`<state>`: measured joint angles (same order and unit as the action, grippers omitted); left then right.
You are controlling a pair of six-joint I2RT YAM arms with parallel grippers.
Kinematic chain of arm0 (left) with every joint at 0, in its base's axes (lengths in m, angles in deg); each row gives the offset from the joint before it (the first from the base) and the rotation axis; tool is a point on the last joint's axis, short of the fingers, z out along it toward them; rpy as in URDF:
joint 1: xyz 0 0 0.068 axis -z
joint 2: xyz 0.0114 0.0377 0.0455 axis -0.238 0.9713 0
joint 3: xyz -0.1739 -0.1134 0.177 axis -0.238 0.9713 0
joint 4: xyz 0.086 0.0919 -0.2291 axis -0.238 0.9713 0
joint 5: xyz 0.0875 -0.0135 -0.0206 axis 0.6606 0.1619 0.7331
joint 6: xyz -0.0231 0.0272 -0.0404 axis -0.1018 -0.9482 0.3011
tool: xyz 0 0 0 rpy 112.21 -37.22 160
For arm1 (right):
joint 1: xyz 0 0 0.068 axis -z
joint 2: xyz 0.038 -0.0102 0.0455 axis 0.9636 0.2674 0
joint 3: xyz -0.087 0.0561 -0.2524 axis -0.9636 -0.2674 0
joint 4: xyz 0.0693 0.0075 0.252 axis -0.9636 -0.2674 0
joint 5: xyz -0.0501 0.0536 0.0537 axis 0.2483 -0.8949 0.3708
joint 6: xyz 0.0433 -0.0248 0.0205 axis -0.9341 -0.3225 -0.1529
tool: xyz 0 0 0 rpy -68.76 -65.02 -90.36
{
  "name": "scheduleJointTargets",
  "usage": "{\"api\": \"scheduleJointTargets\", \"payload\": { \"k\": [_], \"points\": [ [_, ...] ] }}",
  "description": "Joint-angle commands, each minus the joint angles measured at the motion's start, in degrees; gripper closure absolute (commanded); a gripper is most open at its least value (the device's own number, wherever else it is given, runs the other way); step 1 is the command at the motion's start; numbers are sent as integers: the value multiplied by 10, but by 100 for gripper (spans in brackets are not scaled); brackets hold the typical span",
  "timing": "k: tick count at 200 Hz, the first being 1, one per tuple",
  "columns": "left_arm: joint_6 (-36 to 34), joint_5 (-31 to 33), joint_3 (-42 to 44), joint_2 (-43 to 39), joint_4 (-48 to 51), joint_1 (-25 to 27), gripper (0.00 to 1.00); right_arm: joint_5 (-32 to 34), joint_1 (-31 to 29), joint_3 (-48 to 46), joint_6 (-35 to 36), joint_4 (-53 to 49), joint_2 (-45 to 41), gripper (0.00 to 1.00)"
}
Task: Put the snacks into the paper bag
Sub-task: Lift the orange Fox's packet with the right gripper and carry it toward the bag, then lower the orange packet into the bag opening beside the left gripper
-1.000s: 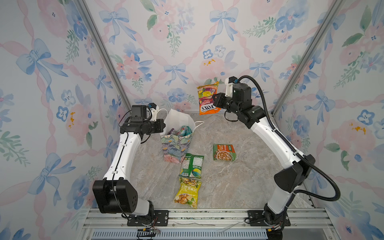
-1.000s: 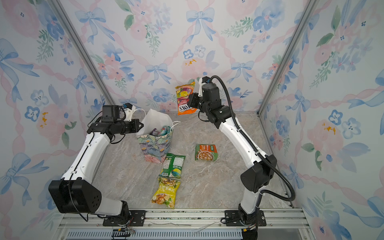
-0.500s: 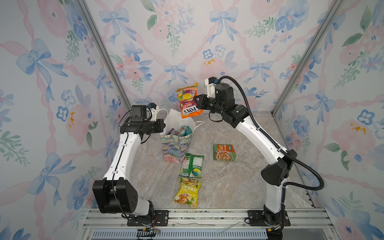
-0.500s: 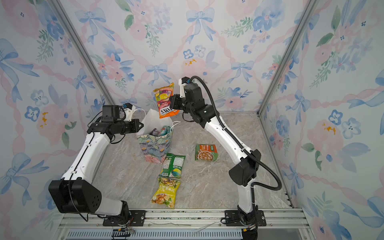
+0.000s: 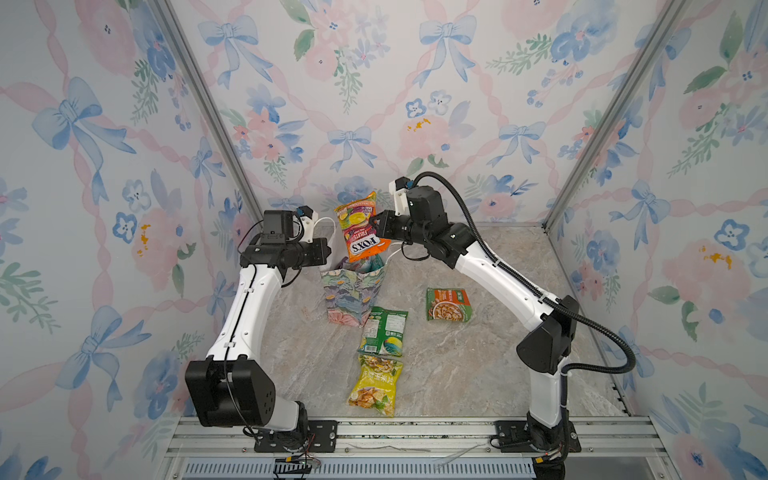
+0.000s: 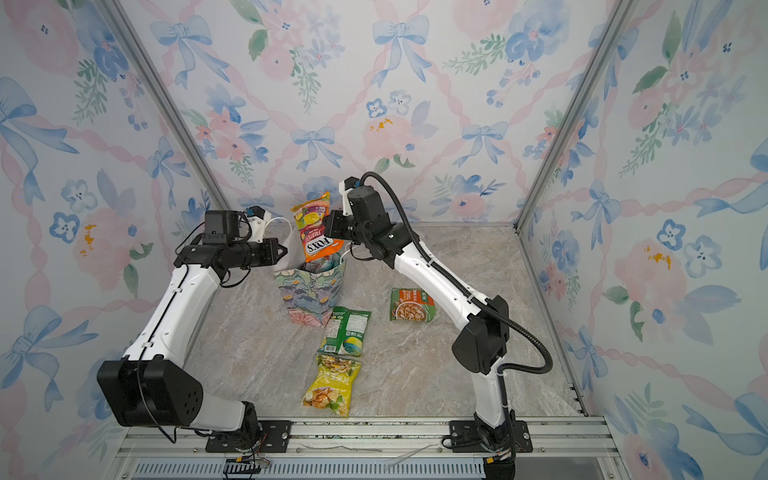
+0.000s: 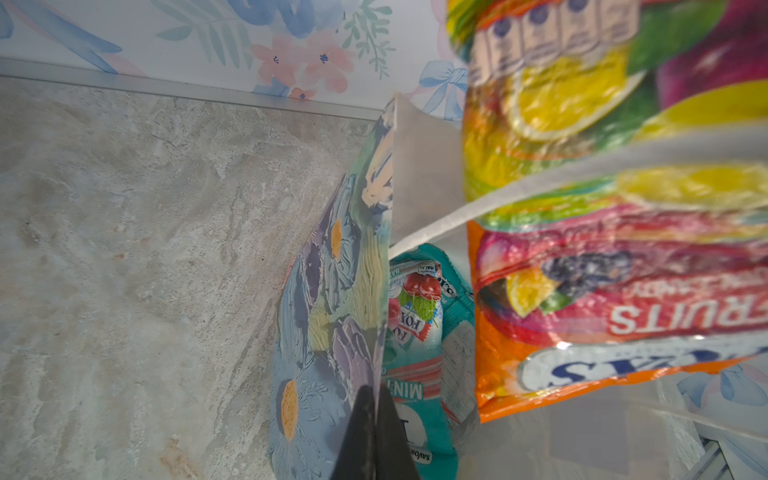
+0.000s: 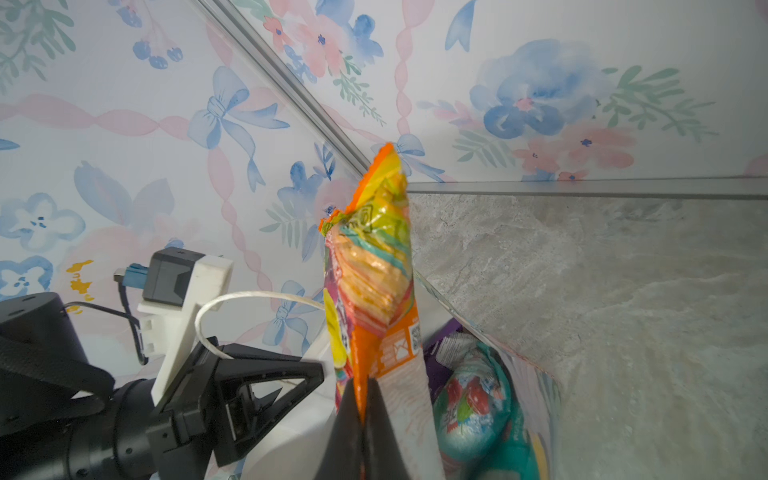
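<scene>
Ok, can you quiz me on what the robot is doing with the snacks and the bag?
1. Which end effector holds the orange FOX'S packet? A) left B) right C) neither
2. True or false: the left end effector is shut on the rim of the paper bag.
3. How many packets lie on the table outside the bag?

Key
1. B, the right end effector.
2. True.
3. Three: green packet, yellow packet, orange-green packet.

FOX'S packet (image 5: 360,232) above paper bag (image 5: 353,293) mouth
</scene>
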<state>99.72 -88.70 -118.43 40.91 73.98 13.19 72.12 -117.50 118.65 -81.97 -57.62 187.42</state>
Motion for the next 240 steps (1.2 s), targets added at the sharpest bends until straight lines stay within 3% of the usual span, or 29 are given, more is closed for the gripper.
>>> {"api": "scheduleJointTargets", "payload": {
  "k": [1,106,240],
  "points": [
    [-4,-14,7,-7,3,-3,100,-7,-11,-22,-24,51,-30,100],
    [-4,-10,8,-13,2,-3,100,-4,-18,-126,-84,114,-61,100],
    [-5,-7,5,-16,3,-3,100,6,-25,-196,-106,152,-90,100]
  ]
}}
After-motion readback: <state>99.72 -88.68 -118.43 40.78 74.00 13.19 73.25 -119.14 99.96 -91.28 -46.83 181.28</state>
